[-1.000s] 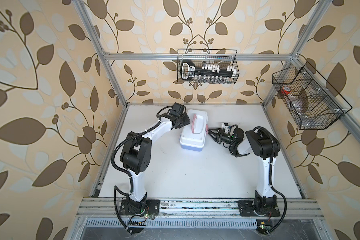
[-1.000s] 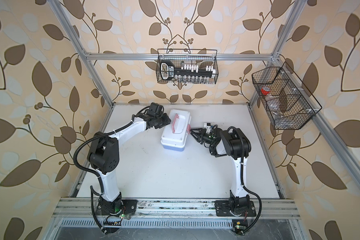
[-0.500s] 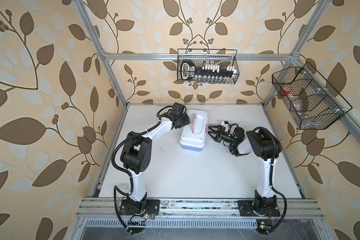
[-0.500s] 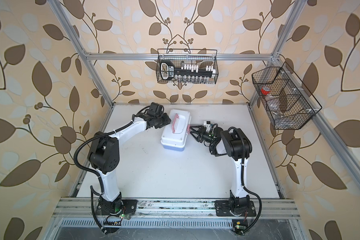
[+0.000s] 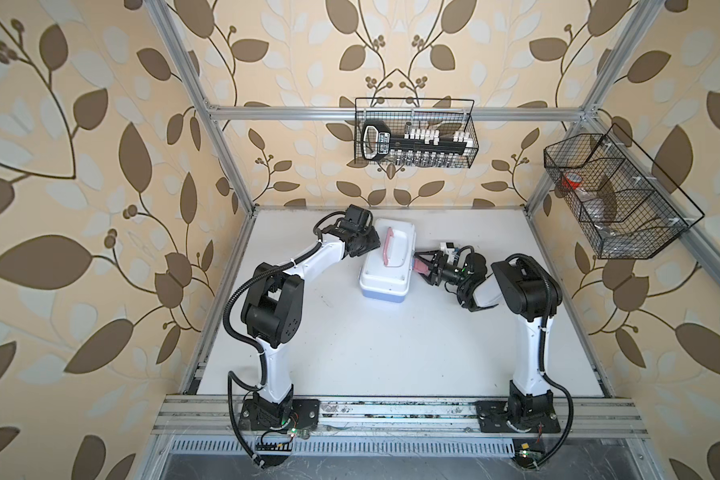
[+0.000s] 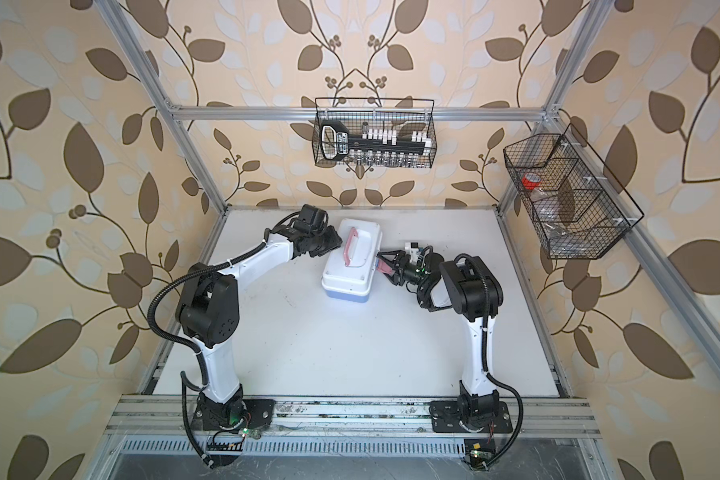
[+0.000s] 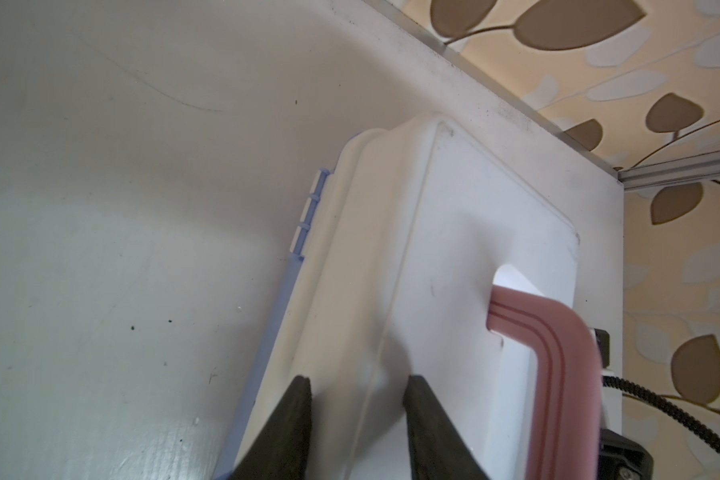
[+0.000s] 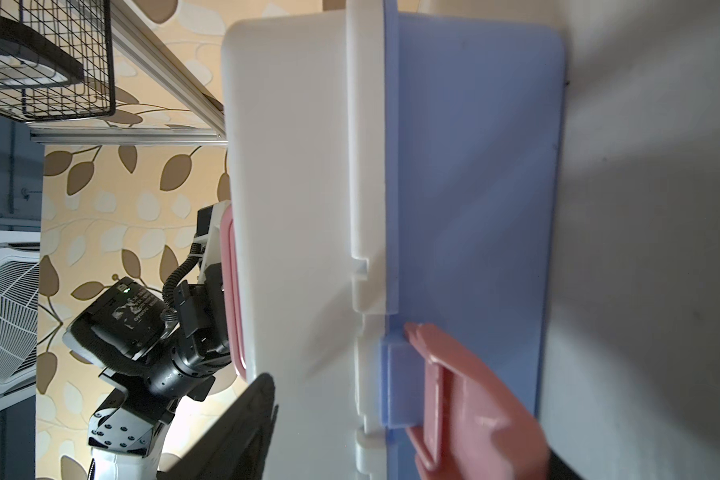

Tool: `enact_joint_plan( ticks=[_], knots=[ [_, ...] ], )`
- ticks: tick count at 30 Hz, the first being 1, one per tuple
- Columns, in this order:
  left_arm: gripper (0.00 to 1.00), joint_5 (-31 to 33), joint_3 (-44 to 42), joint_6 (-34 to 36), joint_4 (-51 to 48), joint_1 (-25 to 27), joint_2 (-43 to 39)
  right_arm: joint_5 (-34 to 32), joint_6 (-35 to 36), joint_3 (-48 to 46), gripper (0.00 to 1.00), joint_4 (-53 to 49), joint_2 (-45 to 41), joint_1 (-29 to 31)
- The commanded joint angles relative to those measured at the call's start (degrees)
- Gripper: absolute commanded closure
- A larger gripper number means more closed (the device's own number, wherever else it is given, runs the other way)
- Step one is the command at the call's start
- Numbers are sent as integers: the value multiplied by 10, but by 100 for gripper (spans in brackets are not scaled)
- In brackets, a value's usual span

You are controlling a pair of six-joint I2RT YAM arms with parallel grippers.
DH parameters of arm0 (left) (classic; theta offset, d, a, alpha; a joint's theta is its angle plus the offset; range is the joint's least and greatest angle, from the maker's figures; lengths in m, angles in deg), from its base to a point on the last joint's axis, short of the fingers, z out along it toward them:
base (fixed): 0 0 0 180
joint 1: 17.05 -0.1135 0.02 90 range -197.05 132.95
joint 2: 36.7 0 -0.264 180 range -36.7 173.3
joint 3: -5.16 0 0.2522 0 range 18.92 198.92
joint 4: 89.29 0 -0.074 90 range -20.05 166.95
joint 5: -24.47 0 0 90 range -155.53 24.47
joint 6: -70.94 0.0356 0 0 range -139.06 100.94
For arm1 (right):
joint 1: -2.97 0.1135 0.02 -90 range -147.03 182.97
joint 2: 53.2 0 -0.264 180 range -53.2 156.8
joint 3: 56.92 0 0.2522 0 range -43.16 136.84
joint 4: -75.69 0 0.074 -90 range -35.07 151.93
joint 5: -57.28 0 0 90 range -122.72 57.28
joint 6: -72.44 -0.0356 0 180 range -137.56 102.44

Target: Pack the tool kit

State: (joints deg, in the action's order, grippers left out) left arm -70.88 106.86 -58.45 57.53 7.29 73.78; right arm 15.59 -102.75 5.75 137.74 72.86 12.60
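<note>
We see a robot lab cell: aluminium frame, wallpaper panels, rail-mounted arms, wire baskets hung well beyond the jaws of the right gripper.

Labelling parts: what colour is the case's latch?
Pinkish-red; the latch shows best in the right wrist view.

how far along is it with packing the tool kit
Just starting, it seems: the white lid sits down on the blue base, and no loose tools show on the table. In hand: the left tool rests on the lid near its hinge edge, while the right tool stands open around the pink latch. Left: the latch looks swung away from the lid, so the lid likely needs opening next.
</note>
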Motion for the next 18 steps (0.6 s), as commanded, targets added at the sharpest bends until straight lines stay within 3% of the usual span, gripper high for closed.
enact_joint_plan(
  ticks=[1,18],
  knots=[
    [61,-16,-4,-3,-53,18,35,7,7,10,28,0,-6,1],
    [61,-19,-6,-5,-50,18,38,10,8,-37,41,15,-59,-18]
  ],
)
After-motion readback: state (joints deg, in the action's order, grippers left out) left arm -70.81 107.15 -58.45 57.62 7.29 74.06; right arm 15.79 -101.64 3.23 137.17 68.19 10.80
